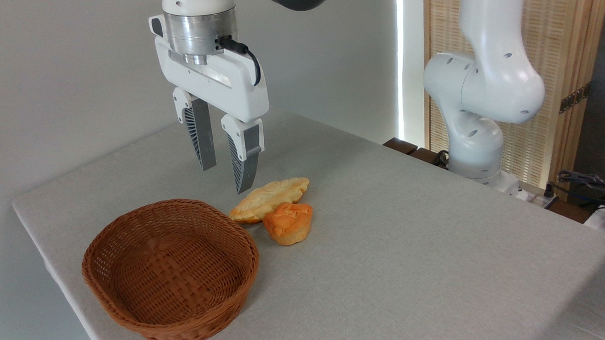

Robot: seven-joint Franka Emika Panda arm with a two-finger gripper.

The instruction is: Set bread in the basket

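On the grey table (387, 248) the bread (288, 223) sits touching the pale pastry (269, 198), just beside the empty basket (171, 270), so the gripper (226, 171), parted and holding nothing, should descend squarely over the bun alone

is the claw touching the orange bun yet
Apart. The camera shows the open claw hanging above the table, empty, with the bun lying lower right.

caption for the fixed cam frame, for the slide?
Open hand hovers above the table, empty wicker basket at left; orange bun and pale pastry lie beside it.
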